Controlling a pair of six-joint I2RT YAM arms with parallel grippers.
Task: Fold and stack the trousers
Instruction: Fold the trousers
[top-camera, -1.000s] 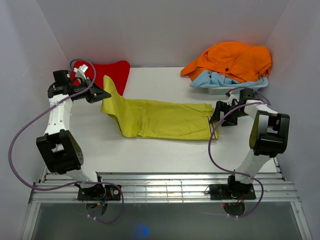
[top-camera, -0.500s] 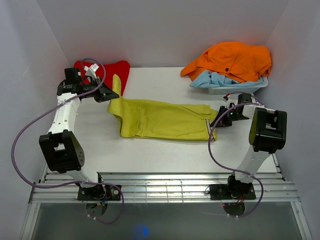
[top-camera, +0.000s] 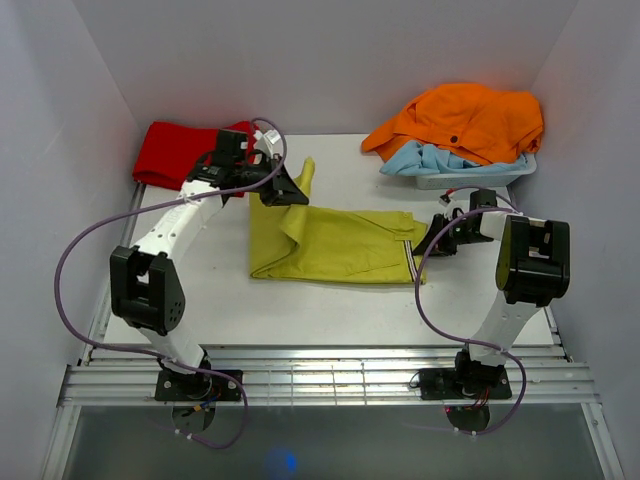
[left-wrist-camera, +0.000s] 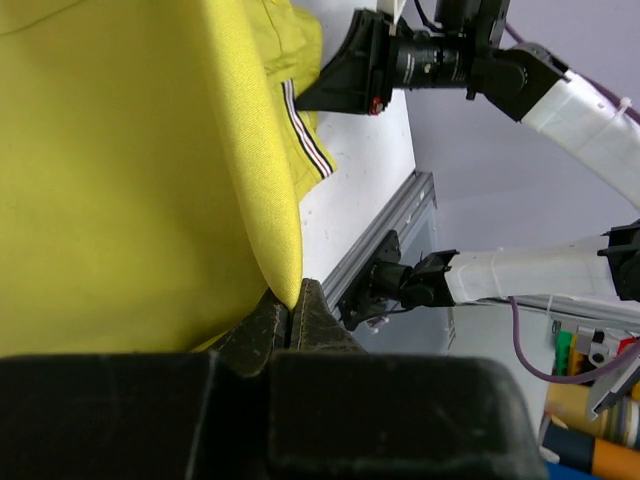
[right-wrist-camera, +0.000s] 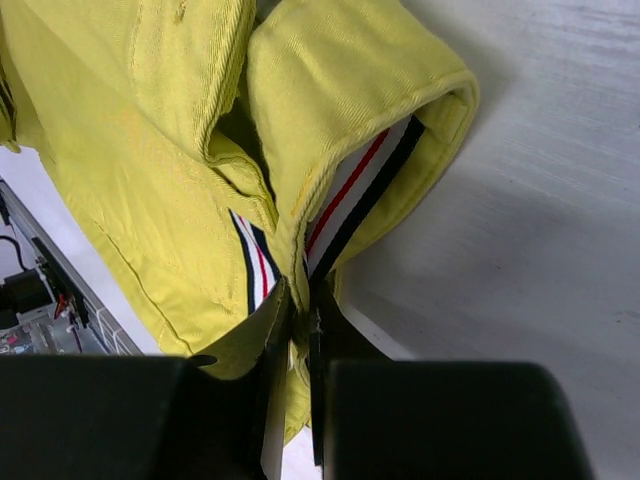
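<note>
Top external view: finds the trousers (top-camera: 335, 245) laid across the middle of the table (top-camera: 300, 300), waist end to the right, leg end raised off the surface at the far left of the garment. Held there by the left gripper (top-camera: 290, 188), clamped on a fold of yellow-green cloth with no gap between the jaws, as seen from the left wrist. Pinned at the opposite end by the right gripper (top-camera: 428, 243), closed on the waistband edge beside the striped waistband lining (right-wrist-camera: 355, 200), low against the table. Judged as the lengthwise fold, legs over toward waist, not yet laid down. Recommended: carry the leg end across low and level; use the right grip as an anchor so the waist does not drag; line the hems up with the waistband edge; lower before letting go; smooth out the twist visible under the raised end. Red garment (top-camera: 175, 150) at the far left corner noted as the likely stacking spot.
</note>
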